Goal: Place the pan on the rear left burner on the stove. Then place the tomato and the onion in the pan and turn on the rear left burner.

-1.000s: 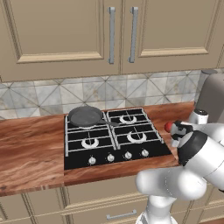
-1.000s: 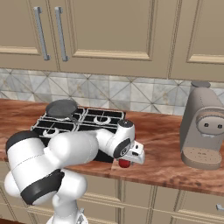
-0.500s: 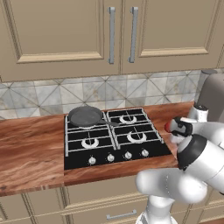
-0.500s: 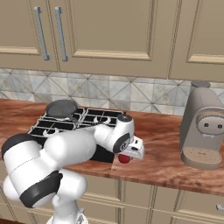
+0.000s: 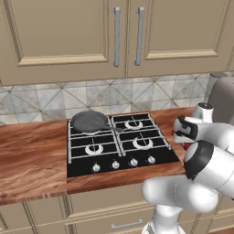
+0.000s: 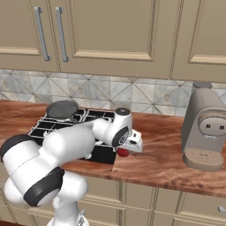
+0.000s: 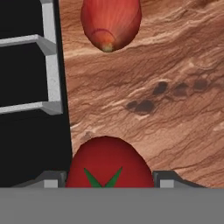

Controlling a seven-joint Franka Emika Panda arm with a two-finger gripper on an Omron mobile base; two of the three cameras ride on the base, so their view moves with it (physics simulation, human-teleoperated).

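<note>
The robot's gripper (image 7: 105, 183) holds the round red tomato (image 7: 108, 164) above the wooden tabletop (image 7: 175, 109), jaws closed on it from either side, so this smooth, squishy, roll-prone thing probably wants a gentle squeeze across its widest middle.

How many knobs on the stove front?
4, in a row along the front edge of the stove: knobs at far left, left of centre, right of centre and far right. None seems hidden.
</note>
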